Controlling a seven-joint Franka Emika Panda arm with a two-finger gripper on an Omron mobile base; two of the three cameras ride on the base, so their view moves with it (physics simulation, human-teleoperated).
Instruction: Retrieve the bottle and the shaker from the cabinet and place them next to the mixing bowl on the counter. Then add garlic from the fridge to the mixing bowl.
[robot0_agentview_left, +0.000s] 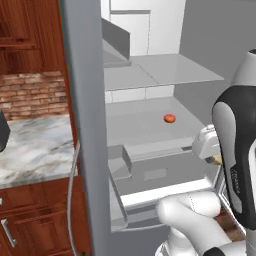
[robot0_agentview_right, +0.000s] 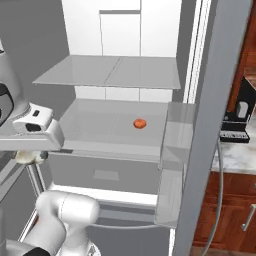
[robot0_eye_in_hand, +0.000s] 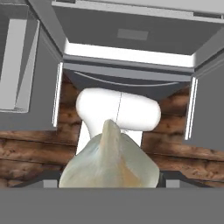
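You are looking into an open grey fridge (robot0_agentview_right: 120, 75) with glass shelves, and no brand or label on it can be read; faint lettering on the arm's dark link in the left base view is too small to make out. A small round orange-red fruit (robot0_agentview_left: 169, 118) is sitting alone on the middle shelf, toward its far right. To the left of the open fridge door (robot0_agentview_left: 87, 125), a grey-veined marble worktop (robot0_agentview_left: 35, 150) is running over reddish wooden cabinets (robot0_agentview_left: 35, 220), backed by a red brick wall (robot0_agentview_left: 32, 92). On the right side, a dark coffee machine (robot0_agentview_right: 237, 117) is standing on another stretch of worktop. A wood-plank floor (robot0_eye_in_hand: 26, 148) is showing below the fridge in the hand view.

You are holding the pale cream garlic bulb (robot0_eye_in_hand: 109, 159) in the gripper (robot0_agentview_right: 30, 157): the jaws are pinching it from both sides, its pointed tip aimed away from the hand. The bulb is hanging out in front of the fridge, near the lower drawer (robot0_eye_in_hand: 131, 30), clear of the shelves and above the floor.
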